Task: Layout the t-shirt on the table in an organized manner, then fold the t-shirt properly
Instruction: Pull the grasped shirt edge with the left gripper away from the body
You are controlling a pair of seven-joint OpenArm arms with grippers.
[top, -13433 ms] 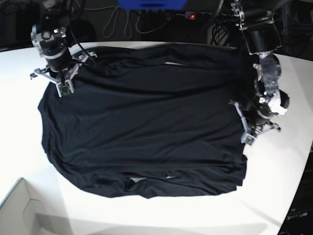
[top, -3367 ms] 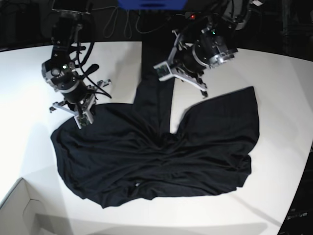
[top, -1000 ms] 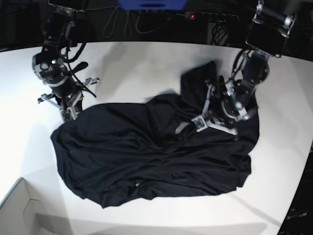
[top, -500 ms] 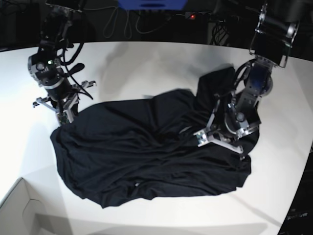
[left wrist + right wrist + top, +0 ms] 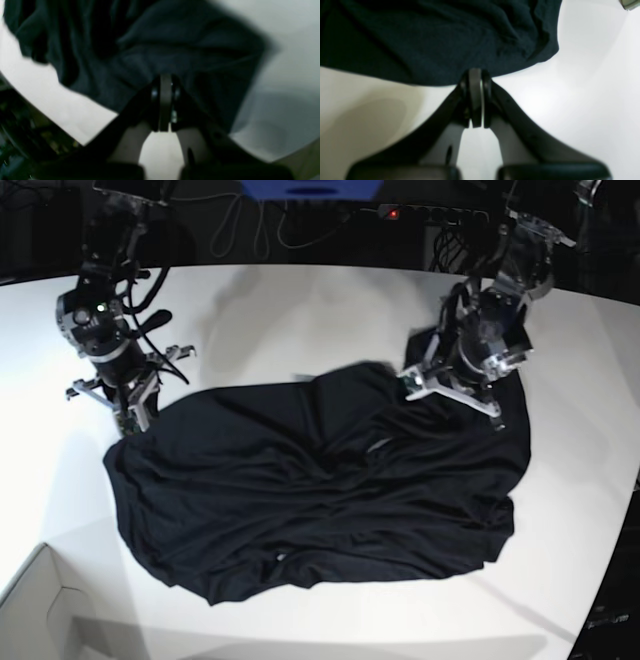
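Observation:
The black t-shirt [image 5: 320, 480] lies crumpled on the white table [image 5: 300, 310], bunched and creased through the middle. My right gripper [image 5: 128, 418] is at the shirt's far left corner. In the right wrist view it [image 5: 476, 73] is shut on the shirt's edge [image 5: 432, 45], well above the table [image 5: 570, 100]. My left gripper [image 5: 450, 390] is over the shirt's far right part. In the left wrist view it [image 5: 165, 80] is shut with the dark cloth [image 5: 162, 45] gathered around its tips.
A pale cardboard box [image 5: 40, 610] sits at the near left corner. Cables and a blue object [image 5: 310, 188] lie beyond the table's far edge. The table's curved edge runs down the right side [image 5: 625, 510].
My left gripper has moved from the shirt's near right towards the far side, taking the cloth with it. My right gripper has stayed at the left corner.

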